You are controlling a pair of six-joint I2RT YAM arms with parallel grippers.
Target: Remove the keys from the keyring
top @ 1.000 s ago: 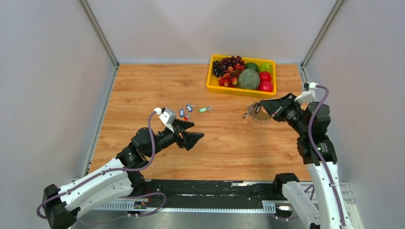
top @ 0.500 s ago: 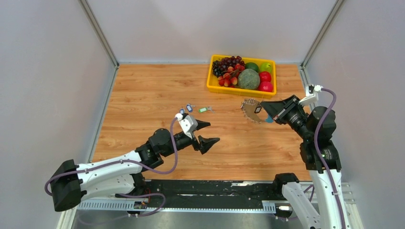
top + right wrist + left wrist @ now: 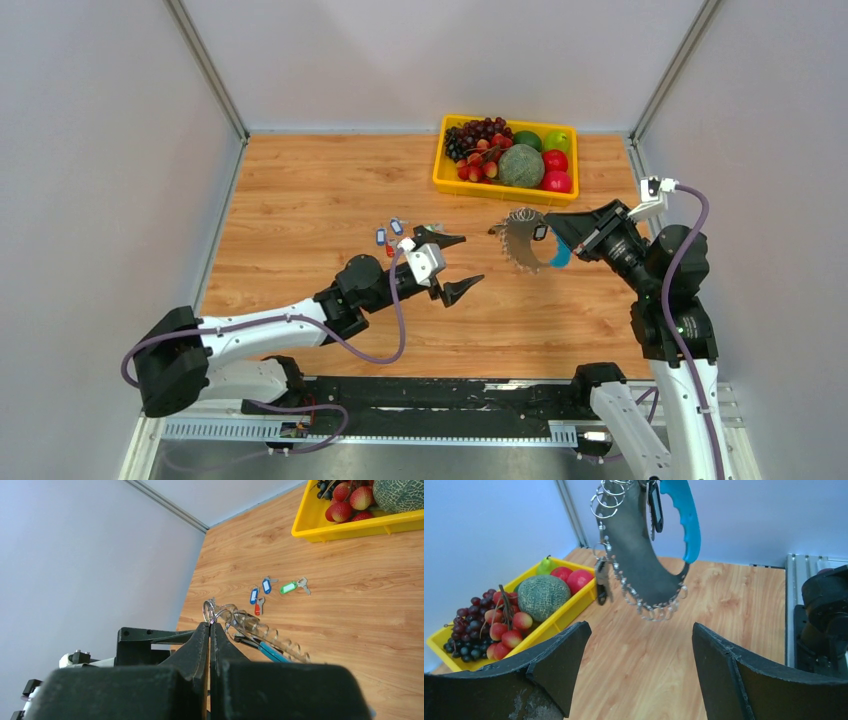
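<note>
Right end effector [image 3: 553, 223] clamps keyring [image 3: 521, 243] (seemingly), left end effector [image 3: 469, 261] agape

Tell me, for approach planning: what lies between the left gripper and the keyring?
Nothing: the left wrist view shows a bare stretch between left gripper and keyring.

You're facing wood-grain surface [image 3: 300, 190], boxed on three sides by plain pale grey walls [image 3: 100, 150]. Metal posts [image 3: 206, 65] climb both far corners. Black rail [image 3: 450, 393] runs along near edge. Light soft, even, across your whole scene.
</note>
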